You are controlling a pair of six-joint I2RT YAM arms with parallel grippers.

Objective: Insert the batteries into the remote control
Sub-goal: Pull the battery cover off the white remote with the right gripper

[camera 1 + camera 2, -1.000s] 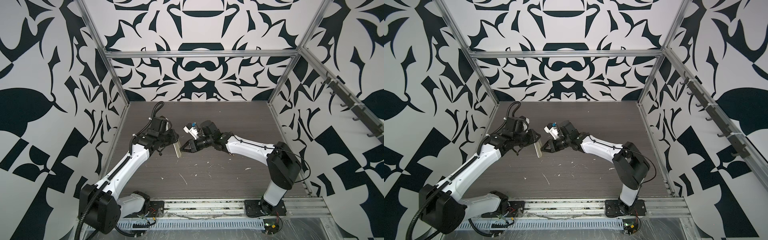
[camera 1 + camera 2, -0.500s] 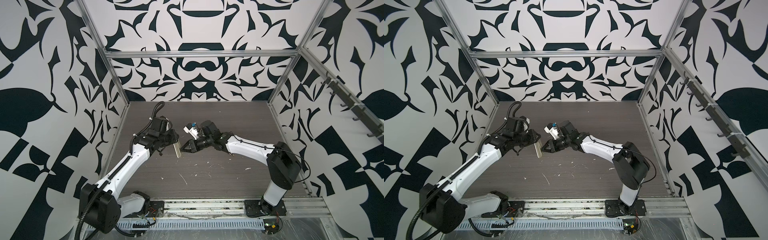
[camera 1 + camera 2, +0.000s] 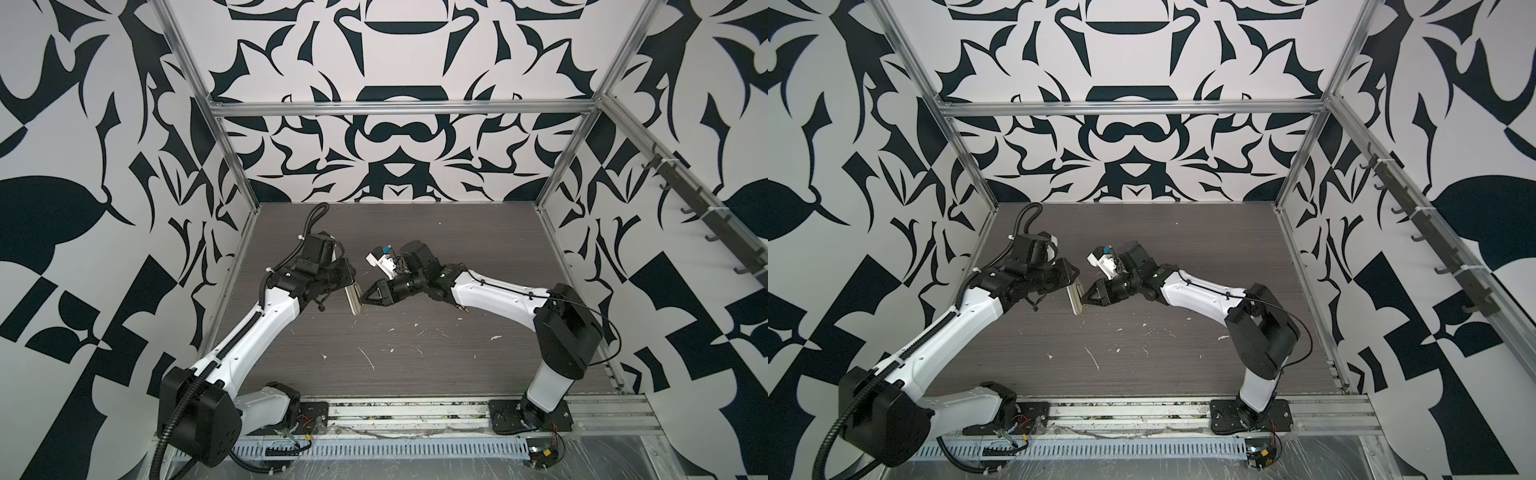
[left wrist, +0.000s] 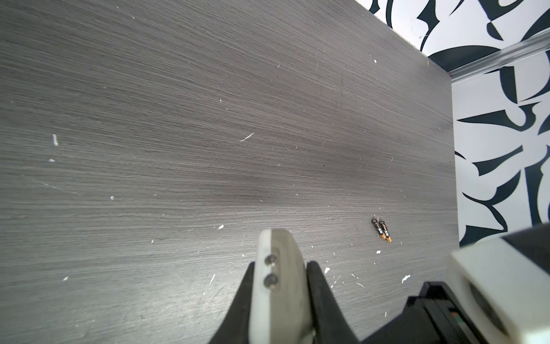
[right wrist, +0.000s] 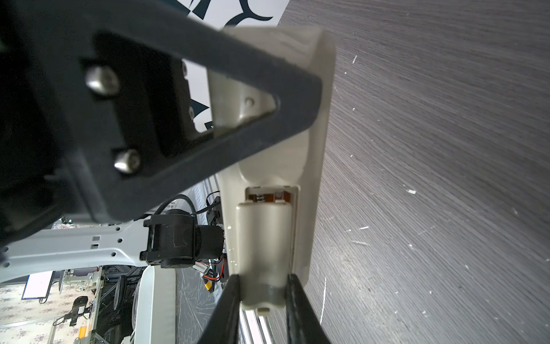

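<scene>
My left gripper [image 3: 351, 286] is shut on the white remote control [image 3: 354, 301], holding it on edge above the table in both top views. In the left wrist view the remote control [image 4: 279, 286] is clamped between the black fingers [image 4: 320, 295]. My right gripper [image 5: 262, 277] is shut on the small cover piece [image 5: 263, 238], which lies over most of the battery recess in the remote's [image 5: 315, 149] plain back. A brownish strip [image 5: 268, 196] shows in the uncovered end of the recess. The batteries [image 4: 381, 230] lie side by side on the table, apart from both grippers.
The dark wood-grain table [image 3: 415, 353] carries scattered white flecks. Patterned walls with metal frame rails [image 3: 232, 174] close in the left, back and right sides. A slotted rail [image 3: 374, 451] runs along the front edge, by both arm bases.
</scene>
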